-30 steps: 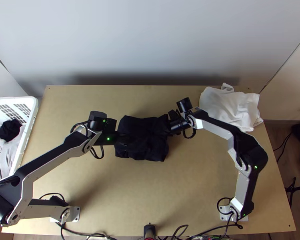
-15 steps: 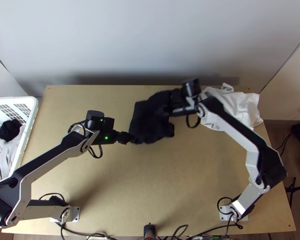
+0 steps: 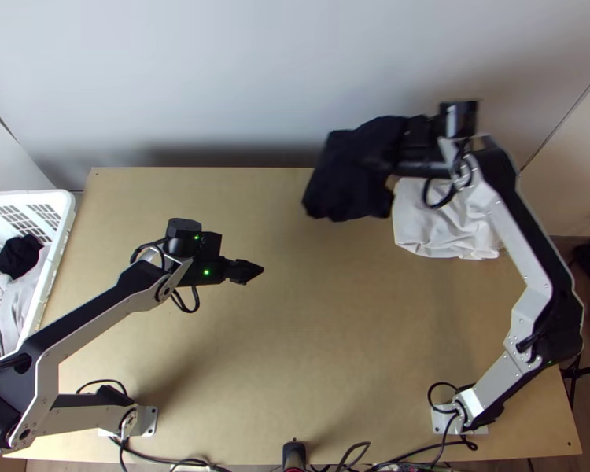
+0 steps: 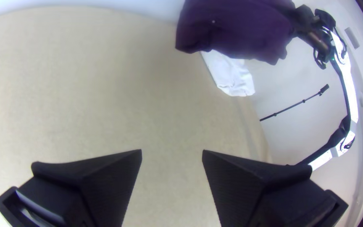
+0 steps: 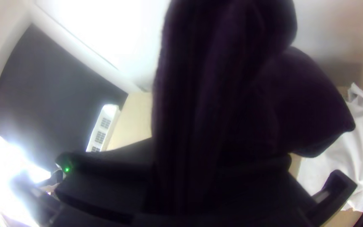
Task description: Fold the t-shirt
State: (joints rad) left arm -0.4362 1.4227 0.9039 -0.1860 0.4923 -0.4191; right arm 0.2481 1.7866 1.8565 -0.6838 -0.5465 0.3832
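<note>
The dark t-shirt (image 3: pixel 348 179) hangs in a thick bundle of several layers, held up off the table (image 3: pixel 295 354) near its far edge, with the right gripper's (image 3: pixel 411 149) fingers pinching it by one side. Just beside it in the top view, a white cloth (image 3: pixel 436 228) lies crumpled on the table under the right arm. The left gripper (image 3: pixel 257 270) is over the table well apart from the t-shirt, its fingers (image 4: pixel 114 180) spread with nothing between them, and a white basket (image 3: pixel 53 263) holding more cloths (image 3: pixel 10 303) stands beyond the left arm.
</note>
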